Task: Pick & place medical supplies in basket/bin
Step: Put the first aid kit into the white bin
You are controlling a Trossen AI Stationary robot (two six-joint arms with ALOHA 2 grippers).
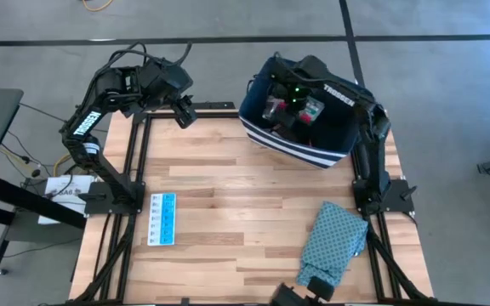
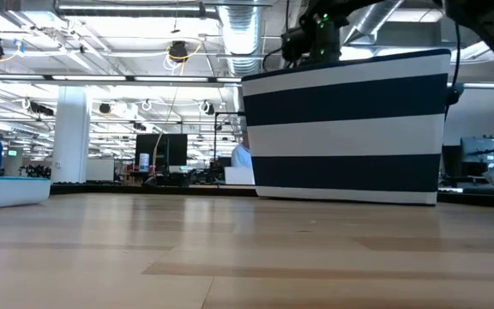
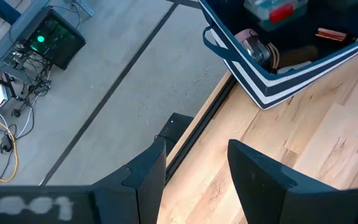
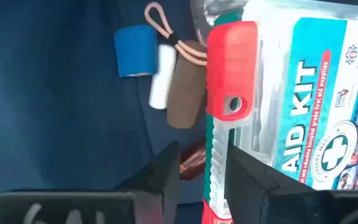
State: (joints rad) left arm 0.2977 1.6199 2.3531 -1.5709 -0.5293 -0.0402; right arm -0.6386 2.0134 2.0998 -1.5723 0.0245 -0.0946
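- Right gripper [image 4: 201, 171] down inside the dark navy soft-sided basket with white stripes [image 1: 330, 153] at the table's far right corner, fingers parted, gripping nothing.
- Just past it: clear first-aid kit box with red latch [image 4: 291, 99], brown oblong roll [image 4: 185, 93], white tube [image 4: 162, 78], blue cube [image 4: 135, 51].
- Left gripper [image 3: 194, 168] open over the far left edge.
- Light-blue pill-organizer strip [image 1: 162, 219] near the left edge.

pale wood table [image 1: 253, 221], soft cloth basket [image 1: 258, 127], glossy plastic first-aid kit [image 4: 303, 106]
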